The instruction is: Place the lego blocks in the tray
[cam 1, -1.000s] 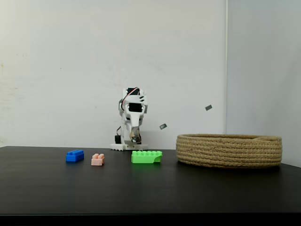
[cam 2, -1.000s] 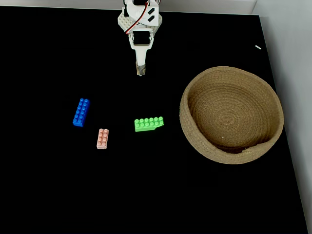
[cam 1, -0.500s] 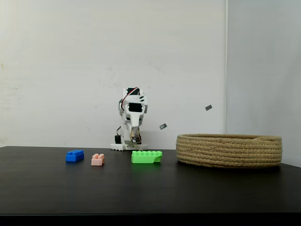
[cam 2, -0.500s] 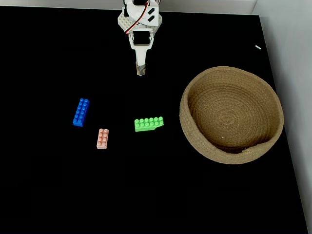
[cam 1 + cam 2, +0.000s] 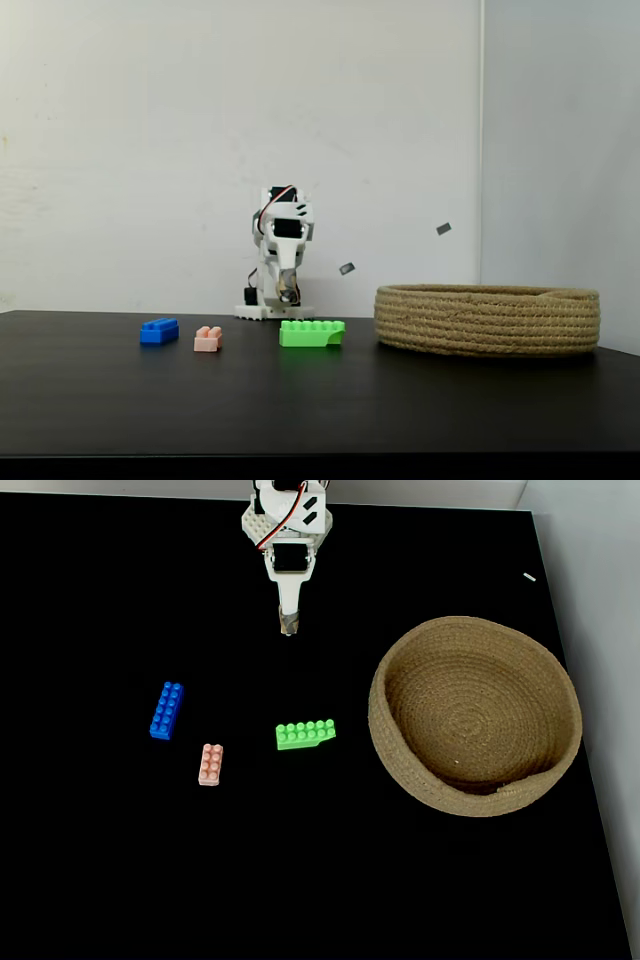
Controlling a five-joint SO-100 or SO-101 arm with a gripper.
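Nothing has moved. The claw (image 5: 288, 628) hangs folded, seemingly closed and empty. Left of the tray (image 5: 400, 670), on the black surface (image 5: 300, 860): green brick (image 5: 305, 734) nearest, pink brick (image 5: 210, 764), blue brick (image 5: 166, 709) farthest.

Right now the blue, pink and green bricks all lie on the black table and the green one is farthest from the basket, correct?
Not quite. All three lie on the table, but the green brick is nearest the basket; the blue brick is farthest, with the pink brick between, as the fixed view from above shows.
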